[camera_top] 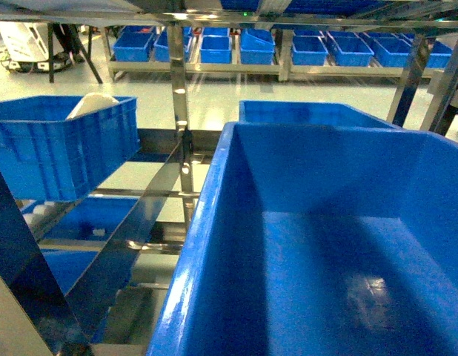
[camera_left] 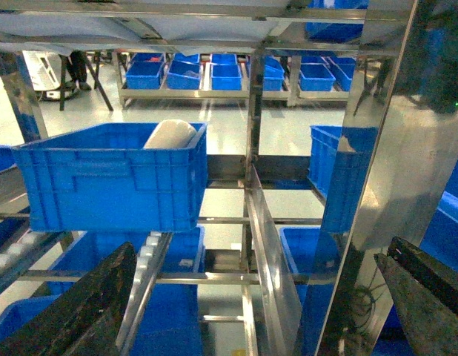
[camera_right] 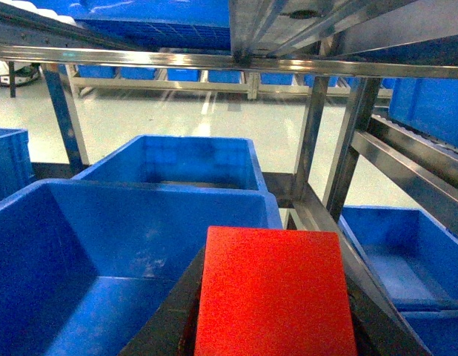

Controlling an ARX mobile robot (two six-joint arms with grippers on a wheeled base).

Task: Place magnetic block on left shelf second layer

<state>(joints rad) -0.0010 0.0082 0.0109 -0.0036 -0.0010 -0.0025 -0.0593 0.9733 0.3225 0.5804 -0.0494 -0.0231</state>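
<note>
- You've got one magnetic block (camera_right: 273, 293), red, filling the lower centre of the right wrist view; head and left wrist views don't show it.
- Right gripper (camera_right: 270, 326): dark fingers (camera_right: 166, 315) flank the block, closed on it, above the big blue crate (camera_right: 73, 252).
- Left gripper (camera_left: 251, 326): two dark fingers (camera_left: 88, 308) at the lower corners of the left wrist view, spread wide, holding nothing.
- Head view: no gripper visible; one near crate (camera_top: 325, 245), another behind, one crate with a white object (camera_top: 92, 104) at upper left.
- Steel upright (camera_left: 255, 111) stands centre in the left wrist view.

Left hand (camera_left: 251, 311) shows two broad, dark, rough-textured fingers (camera_left: 88, 311) with tapered tips
</note>
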